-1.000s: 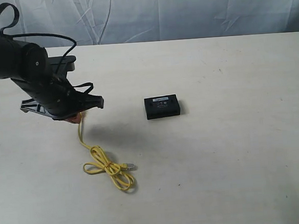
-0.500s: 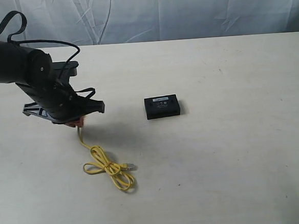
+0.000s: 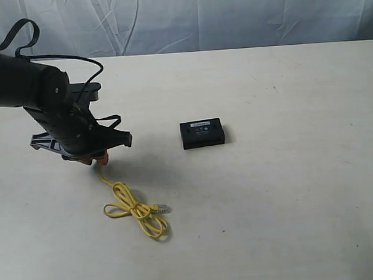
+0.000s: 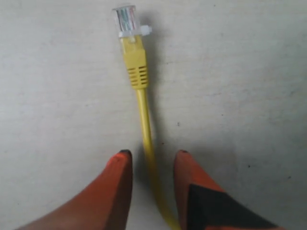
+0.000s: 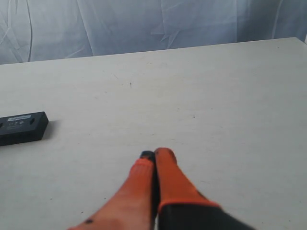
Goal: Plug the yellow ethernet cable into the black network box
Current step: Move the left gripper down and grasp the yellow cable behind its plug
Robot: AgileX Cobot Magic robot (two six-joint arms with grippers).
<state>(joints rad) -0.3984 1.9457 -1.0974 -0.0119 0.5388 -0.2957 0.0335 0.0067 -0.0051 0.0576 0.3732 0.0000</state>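
The yellow ethernet cable lies on the table, coiled in loops at the front left, with one clear plug beside the loops. Its other end runs up under my left gripper. In the left wrist view that end's clear plug rests on the table and the cord passes between the orange fingers with a gap on each side; my left gripper is open. The black network box sits mid-table, apart from the cable. My right gripper is shut and empty; the box lies well off to its side.
The pale table bears only the box and the cable. A wrinkled grey-white curtain hangs behind the far edge. The left arm's black cables loop above its wrist.
The left arm has come down and slightly right, bringing its fingertips close to the table astride the cable's end. The cable loops and the box have not moved.
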